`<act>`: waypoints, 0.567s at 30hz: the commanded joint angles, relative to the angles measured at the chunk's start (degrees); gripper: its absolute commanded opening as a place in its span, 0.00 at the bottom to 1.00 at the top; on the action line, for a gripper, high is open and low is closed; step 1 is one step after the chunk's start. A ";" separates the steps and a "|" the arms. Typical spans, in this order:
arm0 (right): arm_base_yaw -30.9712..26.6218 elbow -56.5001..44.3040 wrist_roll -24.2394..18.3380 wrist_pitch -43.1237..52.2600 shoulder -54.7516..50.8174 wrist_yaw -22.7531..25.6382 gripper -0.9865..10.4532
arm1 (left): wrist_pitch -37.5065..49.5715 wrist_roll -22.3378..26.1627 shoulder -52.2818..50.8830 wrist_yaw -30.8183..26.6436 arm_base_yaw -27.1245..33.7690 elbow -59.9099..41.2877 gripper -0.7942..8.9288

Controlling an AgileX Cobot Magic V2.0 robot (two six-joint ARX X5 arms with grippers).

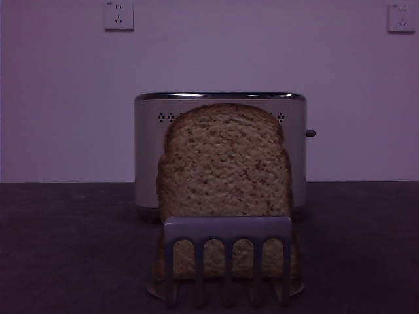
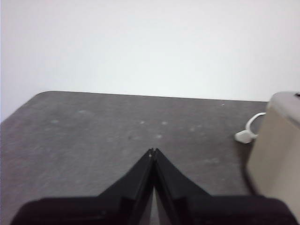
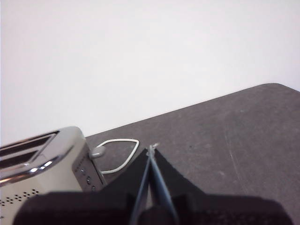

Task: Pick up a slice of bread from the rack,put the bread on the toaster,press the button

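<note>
The bread (image 1: 224,170) is standing upright in the rack (image 1: 228,230), right in front of the toaster (image 1: 147,150) on the desk (image 1: 65,248). It looks light, soft and crumbly, so I'd pinch it gently at the domed top, which is free. The rack hides its bottom edge, and the bread covers most of the toaster's face. The button (image 1: 310,133) barely pokes out. Left hand (image 2: 153,152) and right hand (image 3: 152,150) are both clenched, empty, off to the sides.

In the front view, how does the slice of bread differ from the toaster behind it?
The slice of bread is brown and speckled with a domed top; the toaster is smooth, boxy and cream with a chrome rim. The slice is narrower and stands in the rack; the toaster sits on the table. Both stand upright.
</note>
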 commanded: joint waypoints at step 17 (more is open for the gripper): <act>-0.02 17.88 1.49 -29.90 11.06 -2.10 0.09 | -17.16 -0.83 17.05 14.88 0.09 17.27 0.08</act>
